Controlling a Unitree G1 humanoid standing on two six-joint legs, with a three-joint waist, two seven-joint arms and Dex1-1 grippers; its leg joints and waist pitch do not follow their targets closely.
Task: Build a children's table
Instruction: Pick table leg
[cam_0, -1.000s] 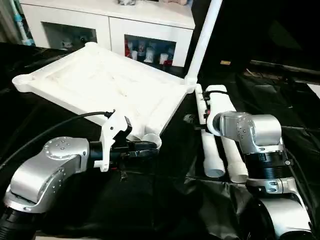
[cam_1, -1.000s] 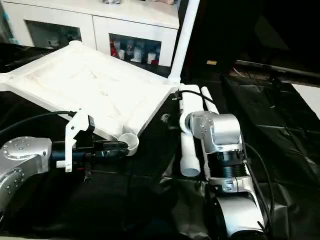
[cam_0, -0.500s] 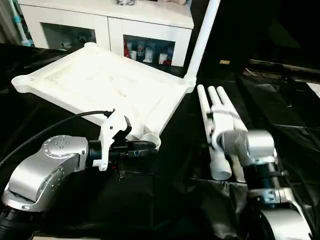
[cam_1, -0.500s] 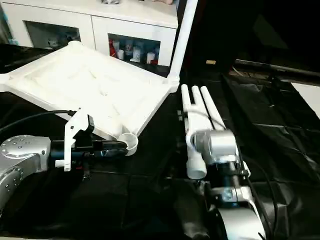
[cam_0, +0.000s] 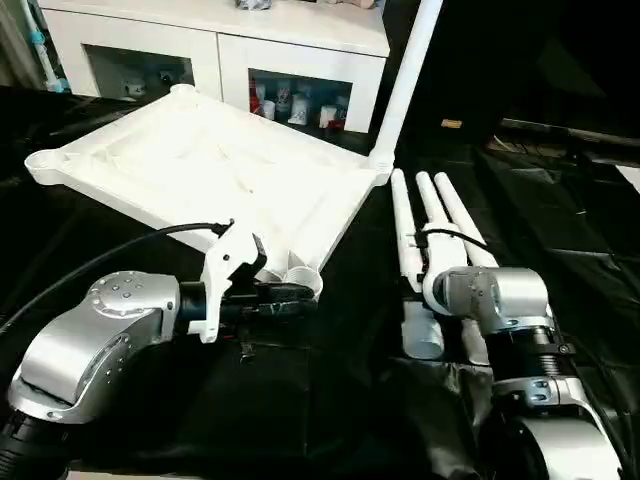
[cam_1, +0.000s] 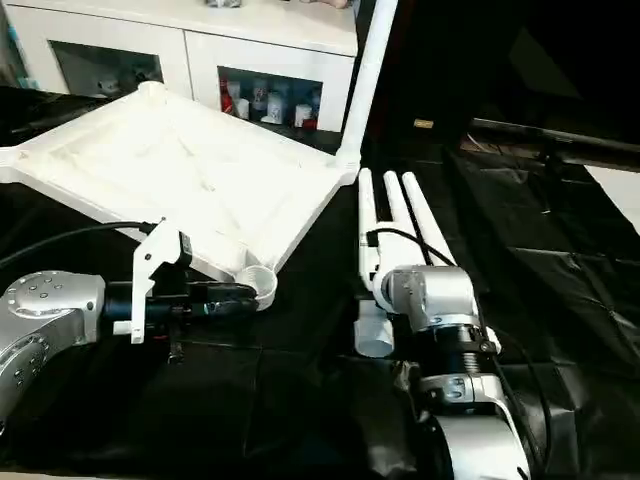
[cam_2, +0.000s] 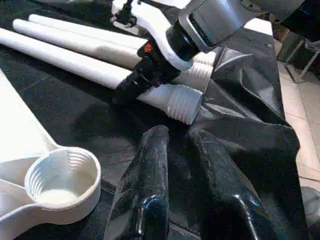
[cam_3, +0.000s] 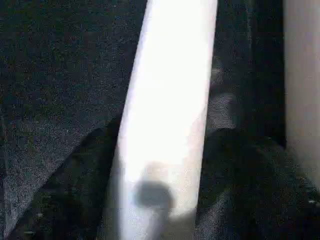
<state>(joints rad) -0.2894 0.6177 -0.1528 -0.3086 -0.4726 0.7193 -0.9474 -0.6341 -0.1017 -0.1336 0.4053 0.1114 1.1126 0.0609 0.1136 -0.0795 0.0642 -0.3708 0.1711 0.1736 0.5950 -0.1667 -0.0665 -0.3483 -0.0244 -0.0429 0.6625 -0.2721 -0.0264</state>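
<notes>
The children's table top (cam_0: 200, 170) lies underside up on the black cloth, with one white leg (cam_0: 405, 70) standing upright in its far right corner socket. Three more legs (cam_0: 435, 205) lie side by side to its right. My right gripper (cam_2: 125, 85) reaches down over the leftmost lying leg (cam_3: 165, 125) near its thick end. It is open, with a finger on either side of the leg, which rests on the cloth. My left gripper (cam_2: 179, 135) hovers beside the empty near corner socket (cam_2: 60, 180), its fingers (cam_2: 150, 165) almost together and holding nothing.
A white cabinet (cam_0: 220, 40) with glass doors stands behind the work table. The black cloth (cam_0: 330, 400) bunches into folds near my arms. A black cable (cam_0: 100, 260) loops from my left forearm. Light floor (cam_2: 300, 100) shows past the table's edge.
My right forearm has pulled back off the lying legs and its gripper has come down over the leftmost one, the fingers narrowing a little. The left arm has stayed put.
</notes>
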